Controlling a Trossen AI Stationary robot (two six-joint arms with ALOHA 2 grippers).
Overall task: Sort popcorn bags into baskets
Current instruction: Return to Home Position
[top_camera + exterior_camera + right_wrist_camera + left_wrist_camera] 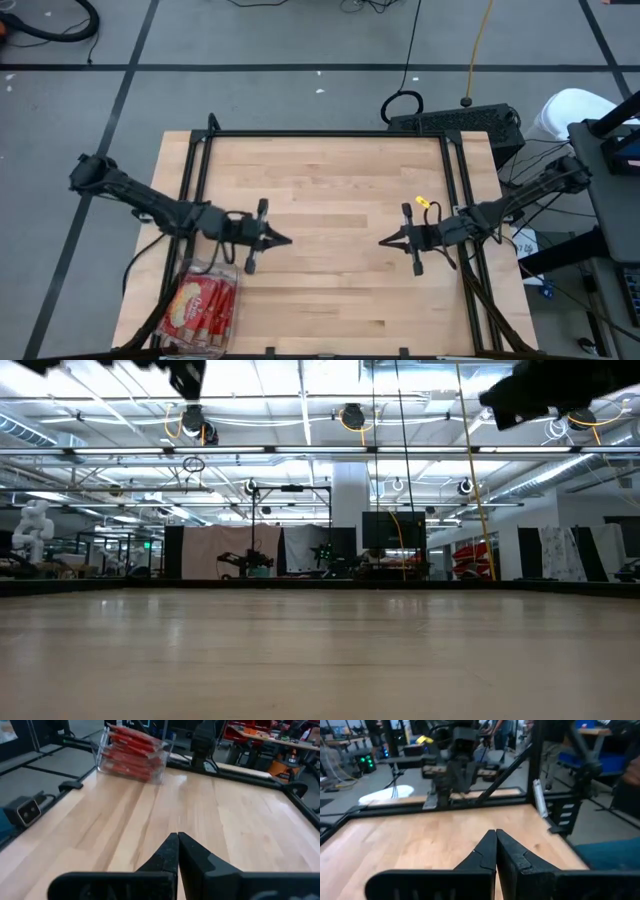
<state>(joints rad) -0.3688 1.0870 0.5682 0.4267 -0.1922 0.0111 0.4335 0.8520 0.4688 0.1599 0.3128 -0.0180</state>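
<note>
Light wooden worktop (330,180), edged by a black metal frame (330,133). Two dark arms reach in from opposite sides and face each other across the middle, well apart.

Left tool (285,240): over the left-centre of the worktop, pointing toward the other arm. Its two fingers are pressed together tip to tip in the left wrist view (496,832); nothing between them.

Right tool (383,241): over the right-centre, mirroring the left. Fingers likewise pressed together and holding nothing (178,835).

See-through colourless plastic rectangular bin (215,268) with rounded corners: at the near left corner of the worktop, just beside the frame and below the left arm in the high view.

Flat red popcorn bags (205,308): all inside the bin, packed side by side; yellow popcorn print shows on one at the left end. The right wrist view shows the bin's clear wall (165,762) and the red bags (131,751) stacked within, across the worktop from that tool.
</note>
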